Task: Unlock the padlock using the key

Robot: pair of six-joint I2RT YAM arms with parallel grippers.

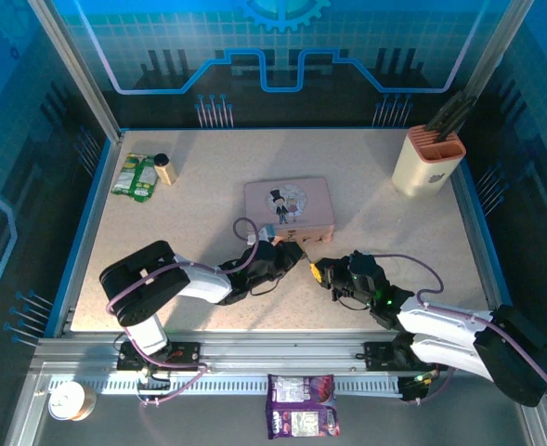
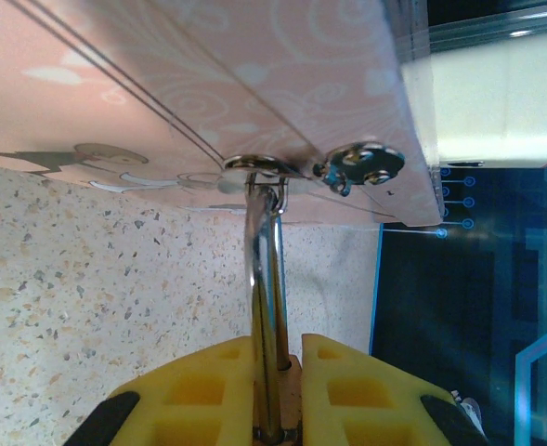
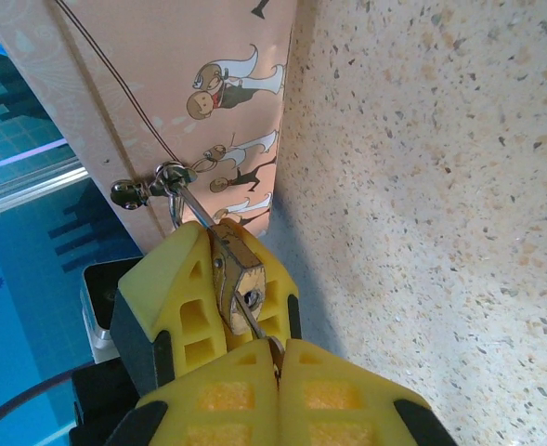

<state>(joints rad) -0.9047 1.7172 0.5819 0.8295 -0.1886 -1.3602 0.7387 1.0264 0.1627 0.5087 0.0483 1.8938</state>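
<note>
- You have one padlock (image 3: 236, 279). Its shackle is hooked through the hasp on the near side of the one pink tin (image 1: 287, 200), which sits in the middle of the worktop (image 1: 394, 242).
- Your left pincer (image 2: 278, 346) is clamped on the padlock, one yellow finger on each side of it.
- The one key (image 3: 257, 321) is pinched in your right pincer (image 3: 278, 348), whose fingers are pressed together. The key's tip meets the padlock's end opposite the shackle; how deep it sits you cannot tell.
- Farther out are one knife block (image 1: 428, 163) at the far right corner, and one green packet (image 1: 136, 177) and one small bottle (image 1: 165, 169) side by side near the far left corner.
</note>
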